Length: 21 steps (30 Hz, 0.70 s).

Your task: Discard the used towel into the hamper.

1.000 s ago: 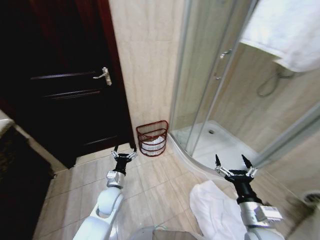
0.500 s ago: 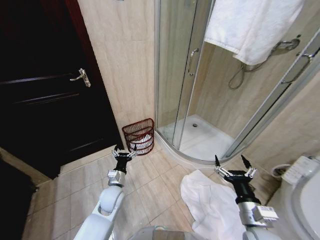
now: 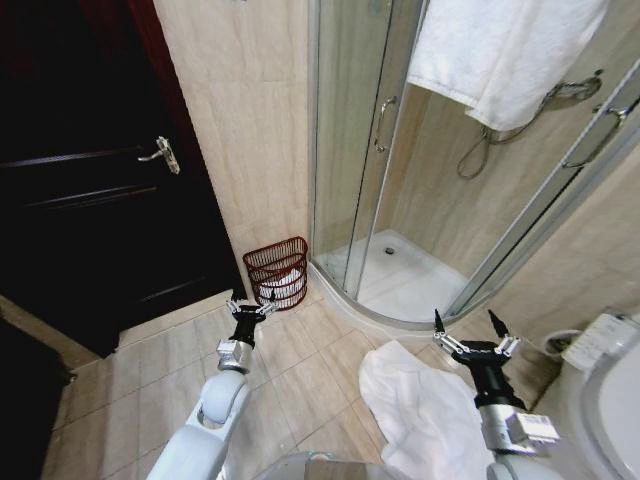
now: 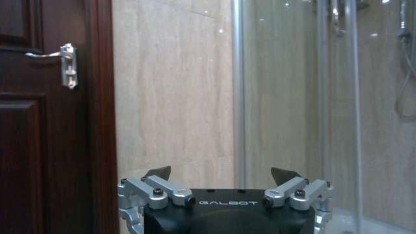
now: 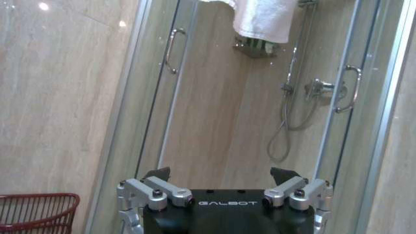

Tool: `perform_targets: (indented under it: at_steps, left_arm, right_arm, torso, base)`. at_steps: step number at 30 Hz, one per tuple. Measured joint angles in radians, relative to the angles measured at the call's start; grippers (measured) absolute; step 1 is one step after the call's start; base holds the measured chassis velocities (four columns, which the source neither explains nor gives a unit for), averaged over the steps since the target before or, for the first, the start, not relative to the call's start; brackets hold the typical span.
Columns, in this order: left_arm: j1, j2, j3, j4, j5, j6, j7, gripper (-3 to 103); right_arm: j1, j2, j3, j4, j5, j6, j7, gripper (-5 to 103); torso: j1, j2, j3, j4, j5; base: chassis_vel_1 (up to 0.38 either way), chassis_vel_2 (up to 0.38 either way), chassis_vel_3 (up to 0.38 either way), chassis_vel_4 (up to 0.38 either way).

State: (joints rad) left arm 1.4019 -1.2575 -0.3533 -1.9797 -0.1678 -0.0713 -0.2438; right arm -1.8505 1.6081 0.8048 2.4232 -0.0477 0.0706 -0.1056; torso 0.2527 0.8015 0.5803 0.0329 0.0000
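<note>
Tiled bathroom floor (image 3: pixel 300 385) before a glass shower (image 3: pixel 345 150) and dark door (image 3: pixel 90 200). Red hamper (image 3: pixel 279 272) against the wall between them, something white inside; rim also in the right wrist view. White towel (image 3: pixel 415 415) crumpled on the floor beside the right gripper (image 3: pixel 467 343). Left gripper (image 3: pixel 251 308) near the hamper. Both spread wide, holding nothing.

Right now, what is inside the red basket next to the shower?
Through the open ribs of the hamper, something white shows, probably cloth. How much lies there, or what is under it, cannot be seen. Both the left gripper and right gripper are open and empty.
</note>
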Motion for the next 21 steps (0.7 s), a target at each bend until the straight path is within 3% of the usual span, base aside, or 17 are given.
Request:
perform_targets:
  at_steps: [21]
  left_arm:
    - [0.014,-0.004,0.001,-0.033,0.024,0.009,0.004,100]
  right_arm:
    - [-0.009,0.000,0.002,0.017,0.009,0.002,0.003,100]
  torso:
    - [0.000,0.000,0.000,0.0001,0.0000]
  base:
    - [-0.040,-0.084,0.025,0.064]
